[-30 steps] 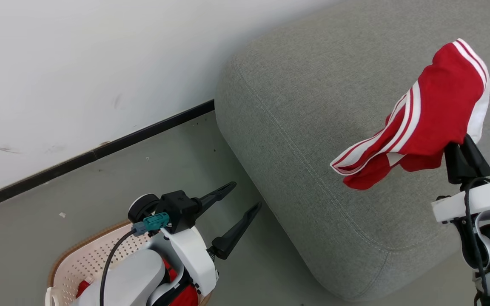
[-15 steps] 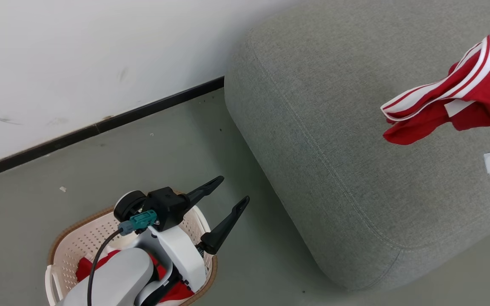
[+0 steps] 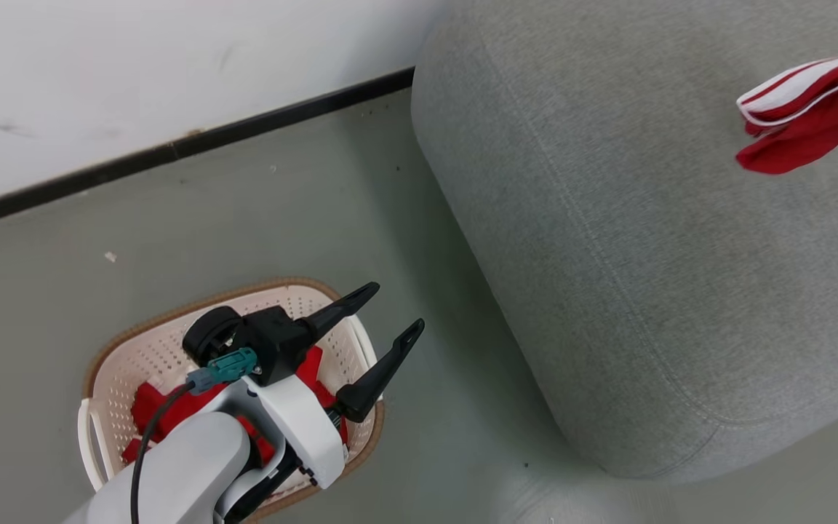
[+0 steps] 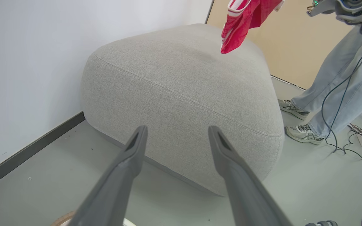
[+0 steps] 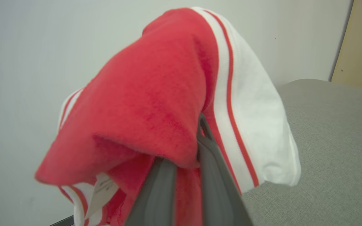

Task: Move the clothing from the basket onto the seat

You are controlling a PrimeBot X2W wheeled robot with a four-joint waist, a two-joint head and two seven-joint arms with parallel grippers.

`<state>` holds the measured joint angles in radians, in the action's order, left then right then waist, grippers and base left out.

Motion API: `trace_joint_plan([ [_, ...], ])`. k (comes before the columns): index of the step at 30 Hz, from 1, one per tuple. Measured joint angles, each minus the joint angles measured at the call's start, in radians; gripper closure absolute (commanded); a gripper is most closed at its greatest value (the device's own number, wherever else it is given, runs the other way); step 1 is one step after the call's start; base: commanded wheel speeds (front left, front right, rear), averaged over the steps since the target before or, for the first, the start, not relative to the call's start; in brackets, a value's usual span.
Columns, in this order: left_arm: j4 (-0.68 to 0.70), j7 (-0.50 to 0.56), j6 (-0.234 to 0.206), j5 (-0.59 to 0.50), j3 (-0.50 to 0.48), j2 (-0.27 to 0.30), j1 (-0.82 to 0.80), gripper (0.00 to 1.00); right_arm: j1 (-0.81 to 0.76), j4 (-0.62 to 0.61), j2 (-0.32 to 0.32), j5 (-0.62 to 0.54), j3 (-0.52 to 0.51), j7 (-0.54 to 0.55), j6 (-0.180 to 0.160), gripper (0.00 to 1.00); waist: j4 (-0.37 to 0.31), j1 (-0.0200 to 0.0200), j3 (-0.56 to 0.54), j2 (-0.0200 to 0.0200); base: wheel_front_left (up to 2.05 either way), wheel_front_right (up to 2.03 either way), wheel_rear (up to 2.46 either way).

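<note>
Swinging down and to the left, the head camera has shifted the whole picture since a second ago. The basket [image 3: 172, 331], then cut off at the near edge, now shows almost all of its brown rim. The right arm has slipped out past the right edge of the head view. Against the seat [image 3: 644, 255] itself, the held garment [image 3: 801, 124] has gone farther along the top, toward the far right. Only its striped tail and a red fold remain in that view.

I see the left pincer [image 3: 395, 306] above the basket's right rim. Its two dark fingers are spread wide with nothing between them, the same gap as a second ago. From its wrist camera they point at the seat's near side.

The right pincer [image 5: 189, 157] is nearly closed on the held garment. Red cloth with a white band is draped over the left finger and hides its tip. A small white tag [image 5: 104, 185] hangs at the lower left of the bundle.

From the left wrist the garment hangs above the seat's far part. Its lowest end looks just clear of the grey fabric, though I cannot be sure.

The second garment [image 3: 164, 411] lies crumpled in the basket, partly hidden by my left forearm. The basket stands on the floor [image 3: 193, 218], left of the seat and apart from it. A person's legs [image 4: 341, 78] stand on the seat's right side, among loose cables.
</note>
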<state>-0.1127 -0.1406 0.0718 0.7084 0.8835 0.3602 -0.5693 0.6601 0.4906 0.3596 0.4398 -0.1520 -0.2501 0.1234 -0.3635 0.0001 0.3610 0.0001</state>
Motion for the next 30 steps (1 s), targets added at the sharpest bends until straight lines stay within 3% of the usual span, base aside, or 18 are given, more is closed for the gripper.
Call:
trace_joint_plan([
  [11,0.076,0.025,0.001,-0.025,-0.002,0.025,-0.063,0.00,0.093,0.111,0.032,-0.041,0.013,0.012,0.000,1.00,0.039,0.0000,0.101,0.0000,0.00,0.00,0.00],
  [30,0.129,0.044,0.021,-0.051,0.000,0.054,-0.152,0.00,0.109,0.277,-0.003,-0.008,0.093,0.095,0.000,1.00,0.081,0.0000,0.232,0.0000,0.00,0.00,0.00],
])
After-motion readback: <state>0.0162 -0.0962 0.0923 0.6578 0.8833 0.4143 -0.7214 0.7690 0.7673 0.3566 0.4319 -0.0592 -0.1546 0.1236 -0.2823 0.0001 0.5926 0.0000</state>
